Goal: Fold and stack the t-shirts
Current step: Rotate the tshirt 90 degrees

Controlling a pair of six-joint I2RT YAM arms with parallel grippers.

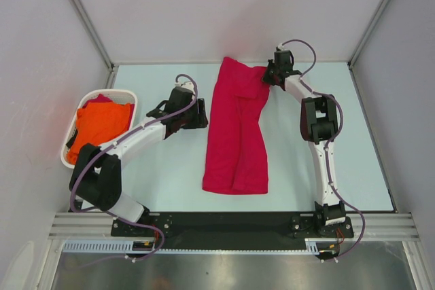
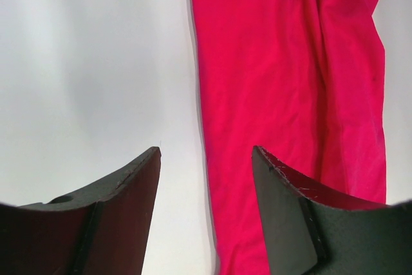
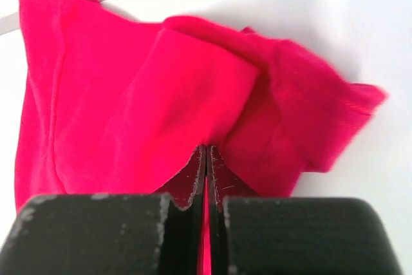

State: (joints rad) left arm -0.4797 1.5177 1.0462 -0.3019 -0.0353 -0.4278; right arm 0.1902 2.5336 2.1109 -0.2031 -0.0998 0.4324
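So the biggest thing here is the pale table (image 1: 170, 181), walled in on three sides by plain panels.

Next is the crimson t-shirt (image 1: 234, 134). It lies roughly in the middle of the table, running lengthways from near the back edge toward the arm bases. It looks folded in on itself into a long narrow strip, with a crease down the middle and some wrinkles. The near end is flat on the table, and the far right corner is bunched up and pulled a bit to the right.

The left arm (image 1: 136, 134) reaches in from the left and ends just beside the shirt's left edge, about a third of the way down from its far end. The right arm (image 1: 319, 147) stretches up the right side of the table and bends in toward that bunched corner.

The white basket (image 1: 66, 159) sits at the left edge of the table, well apart from the crimson shirt. The orange t-shirt (image 1: 98, 123) is crumpled inside it and fills most of it, with a bit of red cloth (image 1: 102, 98) peeking out at the far end.

Now the claws. The left gripper (image 2: 206, 152) is released, with its fingers spread and nothing between them. In its wrist view the shirt's left edge runs right between the two fingers, with bare table on one side and cloth on the other. The right gripper (image 3: 206, 152) is clenched tight on the crimson t-shirt, and the cloth puckers where the fingertips pinch it.
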